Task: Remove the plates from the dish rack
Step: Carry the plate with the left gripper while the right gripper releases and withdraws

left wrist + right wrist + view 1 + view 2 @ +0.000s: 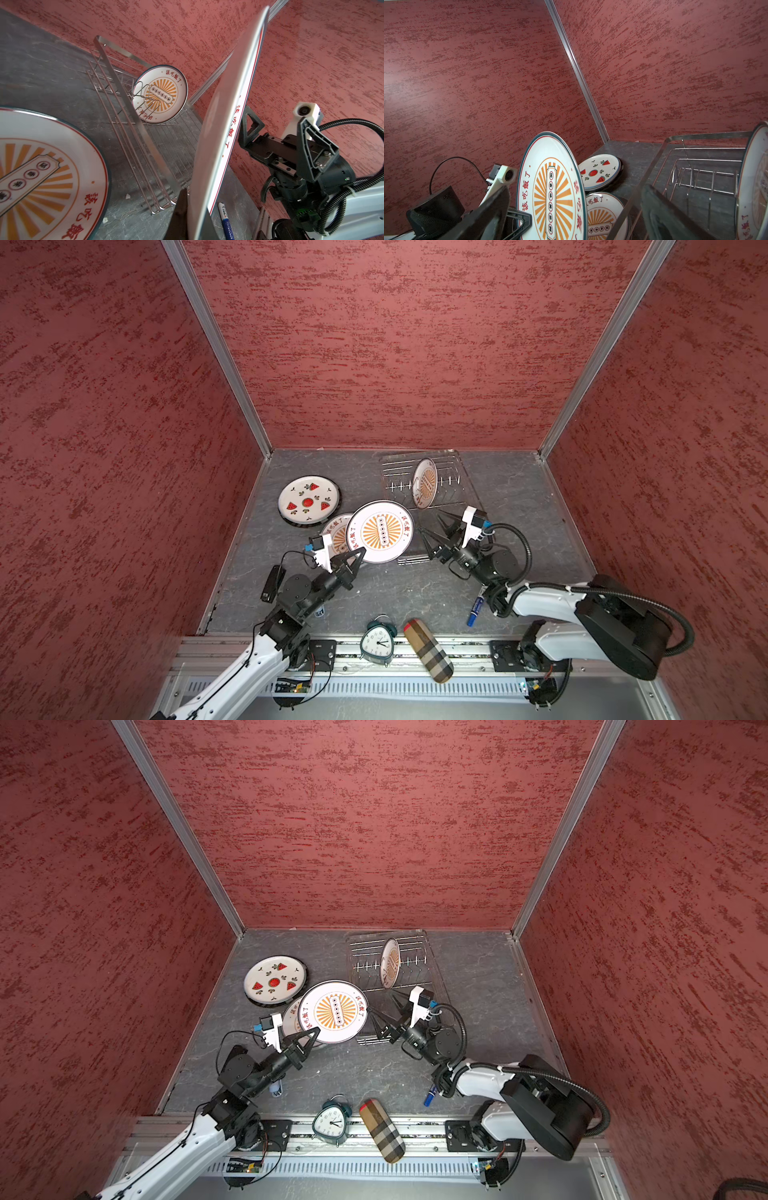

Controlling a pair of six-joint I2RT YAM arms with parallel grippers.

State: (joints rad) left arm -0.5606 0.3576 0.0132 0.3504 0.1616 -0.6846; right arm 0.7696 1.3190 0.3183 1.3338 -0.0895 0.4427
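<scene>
Pinching the near rim of a sunburst plate (380, 531), your left end effector (358, 553) holds it tilted above the counter (415, 593), beside the dish rack (395, 477). Your right end effector (428, 521) stands spread wide, gripping nothing. A second sunburst plate (424, 482) stands upright among the rack's prongs

The dark grey, stone-veined table (519, 497) carries a silver wire dish rack (395, 472) at its back right. Further left, a round white watermelon-print plate (308, 499) lies on a dark striped-rim plate (305, 524) (only its edge shows), with an orange sunburst plate (337, 531) flat beside them. A blue marker pen (475, 610) lies front right.
</scene>
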